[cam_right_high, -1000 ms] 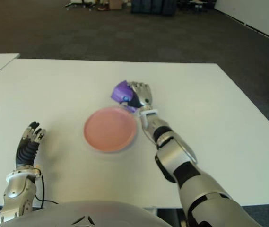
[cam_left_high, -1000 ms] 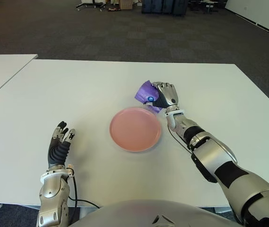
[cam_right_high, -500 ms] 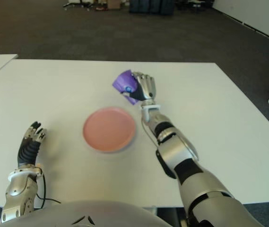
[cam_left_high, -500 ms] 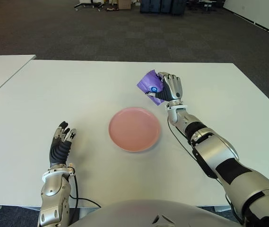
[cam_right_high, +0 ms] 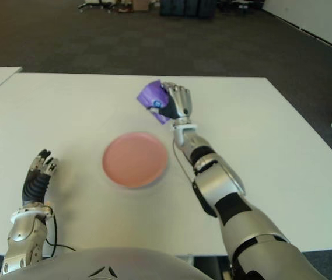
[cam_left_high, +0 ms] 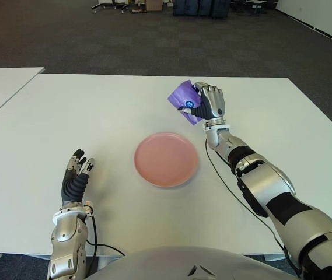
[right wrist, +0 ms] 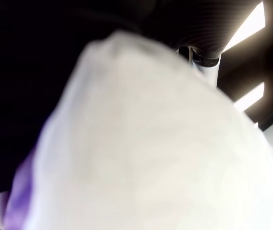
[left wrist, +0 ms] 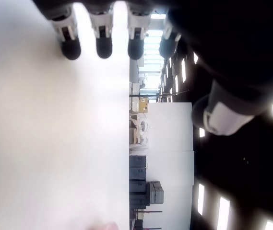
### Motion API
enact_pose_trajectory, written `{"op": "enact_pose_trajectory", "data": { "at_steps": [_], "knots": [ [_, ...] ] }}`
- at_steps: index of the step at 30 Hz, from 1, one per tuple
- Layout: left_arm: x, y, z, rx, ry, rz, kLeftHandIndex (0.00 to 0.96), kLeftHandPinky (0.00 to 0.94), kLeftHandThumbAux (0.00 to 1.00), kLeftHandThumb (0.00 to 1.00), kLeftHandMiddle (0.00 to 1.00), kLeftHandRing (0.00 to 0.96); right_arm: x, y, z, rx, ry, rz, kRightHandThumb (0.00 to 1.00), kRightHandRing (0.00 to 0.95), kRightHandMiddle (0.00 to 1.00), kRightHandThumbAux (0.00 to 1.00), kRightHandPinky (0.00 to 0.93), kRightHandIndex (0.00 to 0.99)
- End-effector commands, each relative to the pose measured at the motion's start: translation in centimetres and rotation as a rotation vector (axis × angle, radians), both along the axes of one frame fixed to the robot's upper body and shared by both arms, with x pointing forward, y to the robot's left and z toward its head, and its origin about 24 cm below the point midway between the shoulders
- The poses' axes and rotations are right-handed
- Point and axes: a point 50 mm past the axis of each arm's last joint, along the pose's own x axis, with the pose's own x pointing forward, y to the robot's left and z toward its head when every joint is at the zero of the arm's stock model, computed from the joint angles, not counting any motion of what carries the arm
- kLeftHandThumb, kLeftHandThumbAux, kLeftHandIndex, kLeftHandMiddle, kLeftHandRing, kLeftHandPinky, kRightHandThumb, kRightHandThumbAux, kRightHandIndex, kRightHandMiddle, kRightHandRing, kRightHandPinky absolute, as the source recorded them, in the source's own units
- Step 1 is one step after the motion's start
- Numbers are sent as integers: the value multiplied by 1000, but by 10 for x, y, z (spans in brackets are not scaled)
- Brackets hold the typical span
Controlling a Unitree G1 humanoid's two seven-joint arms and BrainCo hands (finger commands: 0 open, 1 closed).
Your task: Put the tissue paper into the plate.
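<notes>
Fingers of the right hand (cam_left_high: 208,104) are gripping the purple tissue paper (cam_left_high: 183,100) — lifted, beyond the empty plate (cam_left_high: 166,158); placing remains. Left hand (cam_left_high: 76,178) — fingers relaxed, holding nothing.

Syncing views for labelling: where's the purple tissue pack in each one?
Left eye view: purple plastic tissue pack held in the right robot hand, beyond the round pink plate.
Right eye view: same, pack beyond the plate.
Left wrist view: not in it.
Right wrist view: fills the picture up close.
Shared landmark: the pink plate, in both eye views.
</notes>
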Motion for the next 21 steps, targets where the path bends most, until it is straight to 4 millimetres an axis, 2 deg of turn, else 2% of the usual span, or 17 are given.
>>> {"op": "enact_pose_trajectory", "data": {
  "at_steps": [1,6,10,15,21],
  "knots": [
    [1,-2,-3,-4,12,7,0,28,549,4,0,0,0,3,3,21,-8,11,857,889,539,673,866,410],
    [1,-2,-3,-3,12,5,0,16,552,0,0,0,-3,10,1,25,-23,35,857,893,540,673,870,413],
    [1,-2,-3,3,12,4,0,13,548,0,0,0,-13,31,-5,13,-67,142,857,892,540,673,864,412],
    [2,-2,-3,1,10,4,0,21,537,0,0,0,-25,43,-14,-38,-64,284,857,888,540,673,862,411],
    [5,-3,-3,-2,6,-3,0,36,528,0,0,0,-38,55,-29,-138,26,473,857,890,541,672,867,412]
  ]
}}
